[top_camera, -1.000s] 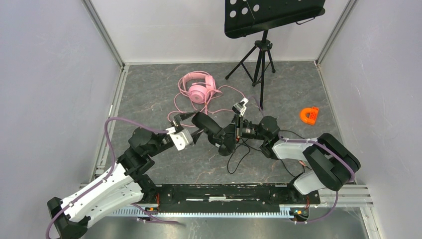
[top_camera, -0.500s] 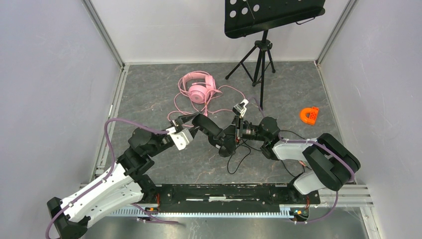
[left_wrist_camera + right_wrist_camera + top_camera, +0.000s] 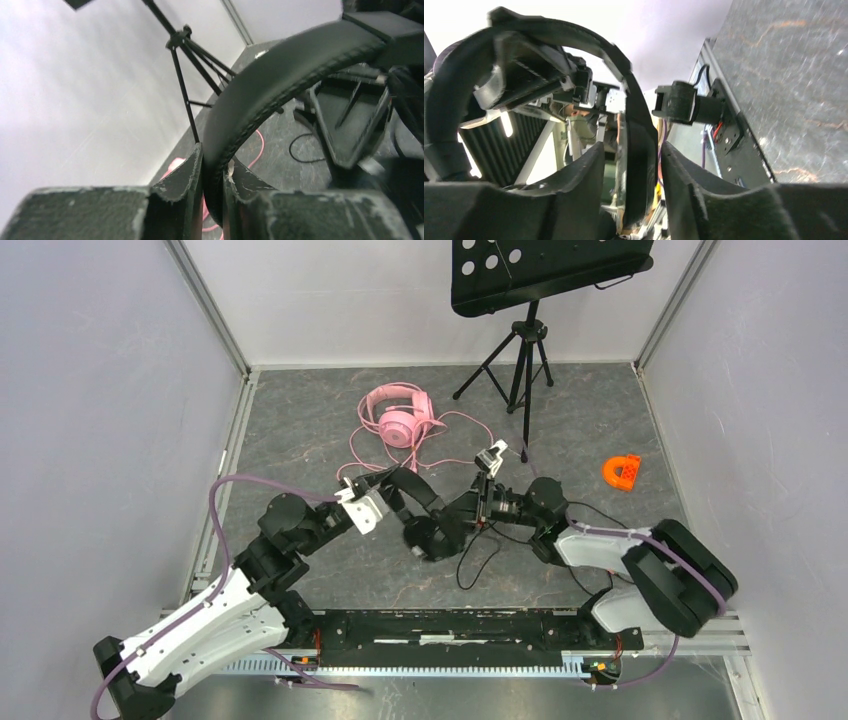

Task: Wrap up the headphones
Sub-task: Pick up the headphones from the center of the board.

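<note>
Black headphones [image 3: 428, 537] now clamped by left end effector [image 3: 214, 157]; right end effector [image 3: 631, 150] opened.

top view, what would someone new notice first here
The black headphones are held mid-table between both arms: the left gripper pinches the headband while the right gripper straddles it loosely. Behind them the pink headphones lie with their cable sprawled loose, near a black music stand at the back.
</note>
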